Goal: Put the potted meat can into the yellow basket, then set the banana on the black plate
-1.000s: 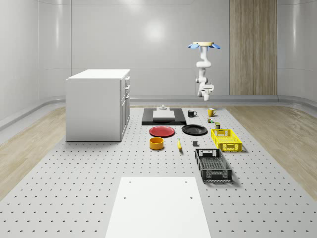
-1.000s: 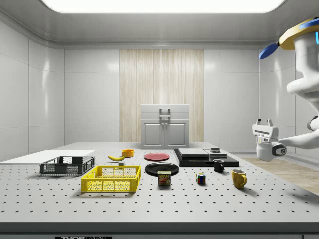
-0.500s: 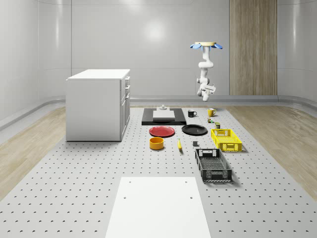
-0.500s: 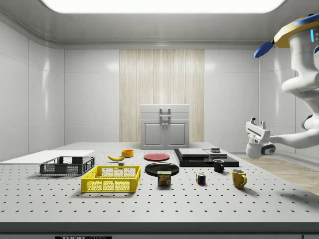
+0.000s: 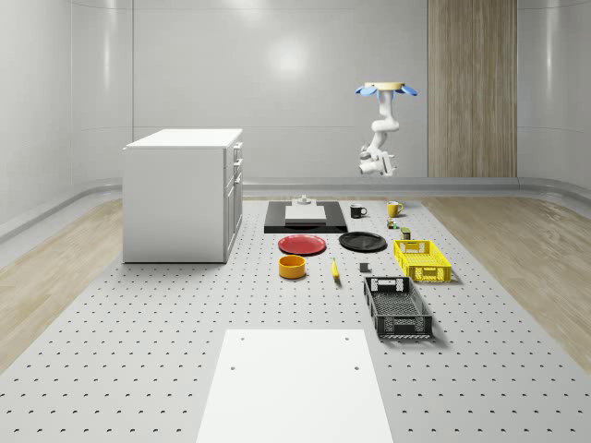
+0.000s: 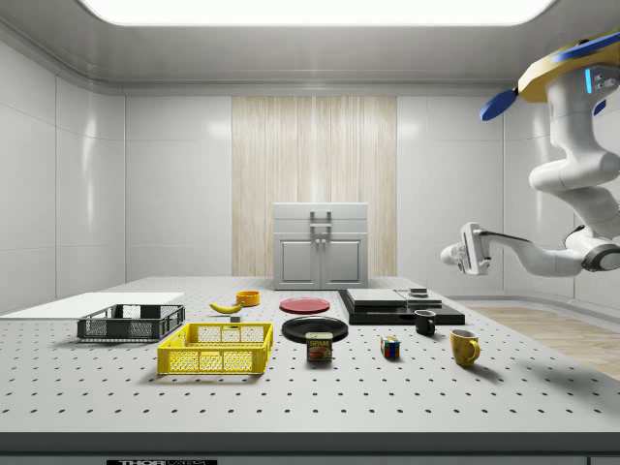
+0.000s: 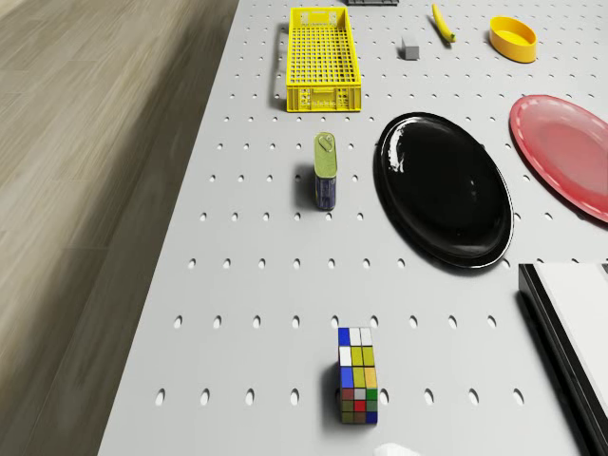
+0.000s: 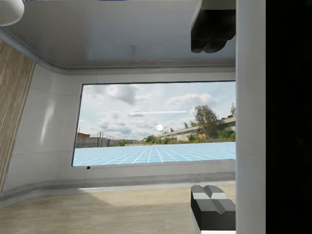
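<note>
While the drone [image 6: 572,73] hovers beyond the table's far end, its fingers [image 8: 212,204] seem apart — holding nothing.

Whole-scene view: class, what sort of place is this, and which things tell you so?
Probably a simulated robotics lab: a perforated table carrying test objects such as the yellow basket and black plate, with a drone hovering above its far end.

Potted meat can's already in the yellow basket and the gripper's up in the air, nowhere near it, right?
Not quite. In the drone view the potted meat can stands on the table beside the yellow basket, not inside it. The gripper does hang in the air, away from it.
</note>
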